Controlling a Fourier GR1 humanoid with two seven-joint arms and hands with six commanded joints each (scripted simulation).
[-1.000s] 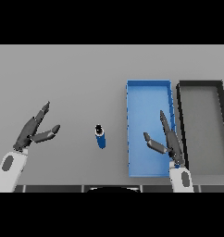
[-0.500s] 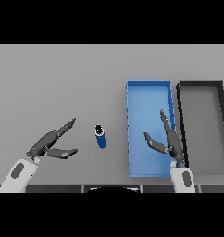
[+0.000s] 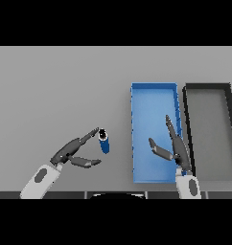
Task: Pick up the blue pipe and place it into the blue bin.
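Bare grey table point(image 3: 55, 91) runs wide left and beyond the blue pipe point(image 3: 104, 142), which lies just left of the blue bin point(image 3: 135, 143). Left hand point(image 3: 72, 152) fingers spread, tips beside the pipe's dark end, not grasping it. Right hand point(image 3: 173, 146) spread over the bin's near right part. Blue bin holds nothing visible; black bin point(image 3: 187, 124) alongside its right wall likewise.

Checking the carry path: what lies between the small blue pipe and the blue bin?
Only bare grey table, in the head view. The small blue pipe stands left of the blue rectangular bin, nothing between them.
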